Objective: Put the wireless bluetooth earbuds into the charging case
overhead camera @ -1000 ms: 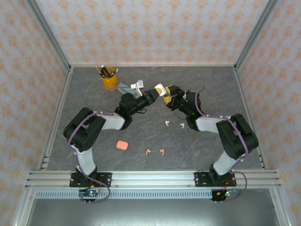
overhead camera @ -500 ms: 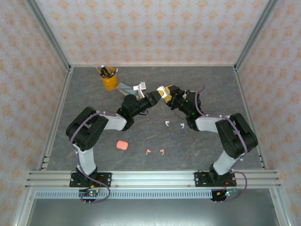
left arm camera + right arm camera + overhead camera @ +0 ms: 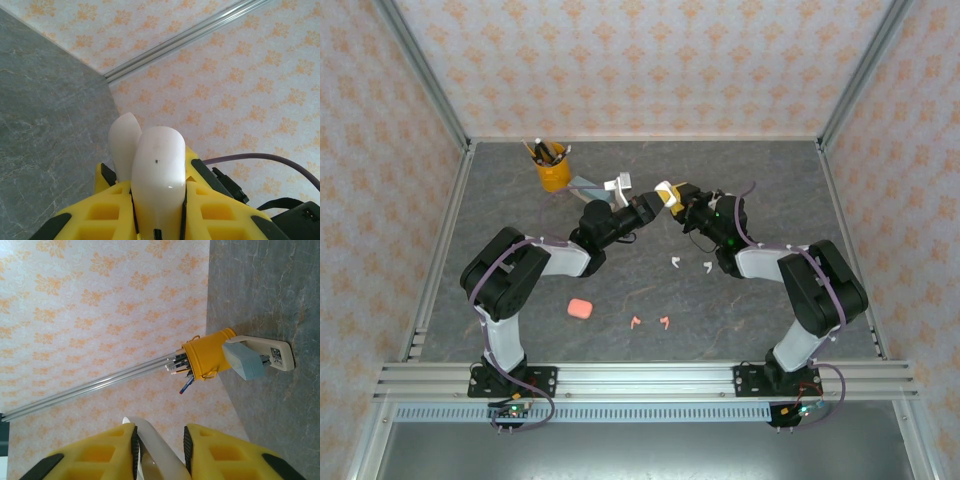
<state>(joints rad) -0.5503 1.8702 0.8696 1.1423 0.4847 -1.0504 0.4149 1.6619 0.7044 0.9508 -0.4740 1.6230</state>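
A grey marbled tabletop [image 3: 770,180] is being enclosed by orange-patterned wallpapered walls [image 3: 640,70] and aluminium posts [image 3: 425,75].

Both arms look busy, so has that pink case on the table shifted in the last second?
No. The pink case lies at the same spot relative to the yellow cup.

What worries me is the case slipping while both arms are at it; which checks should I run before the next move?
1. Grip of left tool on white case: ok.
2. Grip of right tool on that case: cannot tell; its fingers flank it.
3. Both white earbuds free on table: ok.
4. Both pink earbuds free on table: ok.
5. Case open for insertion: cannot tell.
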